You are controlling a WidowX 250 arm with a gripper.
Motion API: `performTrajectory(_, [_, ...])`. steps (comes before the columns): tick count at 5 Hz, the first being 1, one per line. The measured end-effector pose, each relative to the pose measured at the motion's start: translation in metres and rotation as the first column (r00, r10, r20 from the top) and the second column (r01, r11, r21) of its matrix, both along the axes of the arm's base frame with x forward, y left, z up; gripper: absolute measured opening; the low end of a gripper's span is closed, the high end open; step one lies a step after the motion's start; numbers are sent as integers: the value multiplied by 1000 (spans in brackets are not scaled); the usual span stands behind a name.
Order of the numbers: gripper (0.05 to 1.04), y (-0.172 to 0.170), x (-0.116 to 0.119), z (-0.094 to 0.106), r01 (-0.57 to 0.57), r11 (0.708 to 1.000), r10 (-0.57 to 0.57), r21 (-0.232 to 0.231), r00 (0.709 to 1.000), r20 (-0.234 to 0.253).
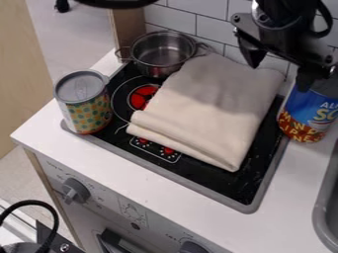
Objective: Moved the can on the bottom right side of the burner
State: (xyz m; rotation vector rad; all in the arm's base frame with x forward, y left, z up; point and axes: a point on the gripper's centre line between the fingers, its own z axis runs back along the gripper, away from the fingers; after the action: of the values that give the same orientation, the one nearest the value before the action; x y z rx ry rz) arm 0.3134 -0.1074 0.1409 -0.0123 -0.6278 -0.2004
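Stovetop (247, 183) in white counter (290, 197), tiled wall (175, 18) behind.

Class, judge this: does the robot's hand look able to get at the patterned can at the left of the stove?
Probably yes: nothing covers the can or leans on it. The hand hangs at the upper right; the low folded cloth between them could likely be passed over.

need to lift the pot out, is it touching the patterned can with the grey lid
Apart. The camera view shows a strip of white counter and black stove top between the pot's near handle and the patterned can.
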Motion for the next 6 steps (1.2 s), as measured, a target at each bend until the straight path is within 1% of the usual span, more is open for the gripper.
performTrajectory(1, [999, -10, 12, 14, -1, 1000, 2, -14, 999, 50])
performTrajectory(2, [999, -19, 25, 15, -5, 1000, 6, -8, 996, 91])
performTrajectory(3, [999, -29, 36, 14, -26, 1000, 28, -16, 992, 122])
performTrajectory(4, [999, -39, 48, 12, -13, 1000, 12, 5, 987, 157])
performTrajectory(5, [999, -45, 58, 7, -8, 999, 2, 31, 984, 179])
performTrajectory(6, [999, -51, 65, 5, 3, 999, -11, 38, 980, 200])
